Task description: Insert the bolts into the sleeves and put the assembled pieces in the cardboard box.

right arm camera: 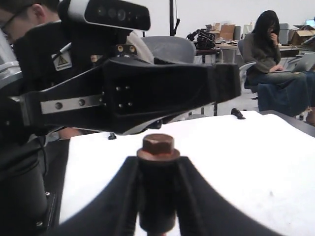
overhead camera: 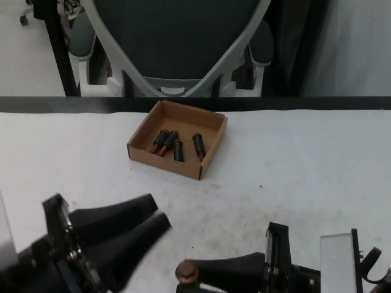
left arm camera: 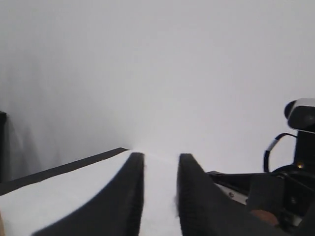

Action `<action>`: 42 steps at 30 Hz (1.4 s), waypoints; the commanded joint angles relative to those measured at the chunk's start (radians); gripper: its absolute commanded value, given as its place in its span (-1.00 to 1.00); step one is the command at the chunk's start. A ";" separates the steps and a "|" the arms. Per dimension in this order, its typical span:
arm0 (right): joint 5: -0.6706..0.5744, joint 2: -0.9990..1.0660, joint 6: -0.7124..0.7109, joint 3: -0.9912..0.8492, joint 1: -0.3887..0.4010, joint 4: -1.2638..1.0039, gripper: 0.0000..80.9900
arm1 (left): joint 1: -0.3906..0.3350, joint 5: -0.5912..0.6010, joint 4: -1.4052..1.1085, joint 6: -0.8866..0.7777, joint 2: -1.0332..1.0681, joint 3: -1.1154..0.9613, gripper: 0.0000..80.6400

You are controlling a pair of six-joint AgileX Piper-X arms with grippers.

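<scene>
The cardboard box (overhead camera: pixel 169 162) sits at the middle back of the white bench and holds several black sleeves with copper bolts (overhead camera: pixel 178 150) lying in it. At the near edge my right gripper (overhead camera: pixel 189 281) (right arm camera: pixel 157 167) is shut on a black sleeve with a copper hex-head bolt (right arm camera: pixel 157 146) in it; the bolt head (overhead camera: pixel 186 272) points up. Close beside it on the near left, my left gripper (overhead camera: pixel 160 210) (left arm camera: pixel 161 160) is open by a narrow gap, with nothing between its fingers. The left gripper's body (right arm camera: pixel 147 93) looms just behind the bolt head.
The white cloth (overhead camera: pixel 305 165) covers the bench around the box. A dark strip (overhead camera: pixel 61 104) marks the far edge, with a grey office chair (overhead camera: pixel 177 36) behind it. The two arms crowd the near edge.
</scene>
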 commanded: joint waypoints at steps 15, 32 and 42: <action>0.026 -0.002 0.006 -0.345 -0.259 0.658 -0.99 | 0.014 0.029 0.168 0.129 -0.086 -0.009 -0.98; -0.088 0.252 0.002 -0.767 -0.446 0.987 -0.99 | -0.076 -0.340 0.668 0.338 -0.485 -0.009 -0.98; -0.133 0.574 0.029 -1.159 -0.490 1.208 -0.99 | -0.080 -0.383 0.782 0.345 -0.588 -0.009 -0.98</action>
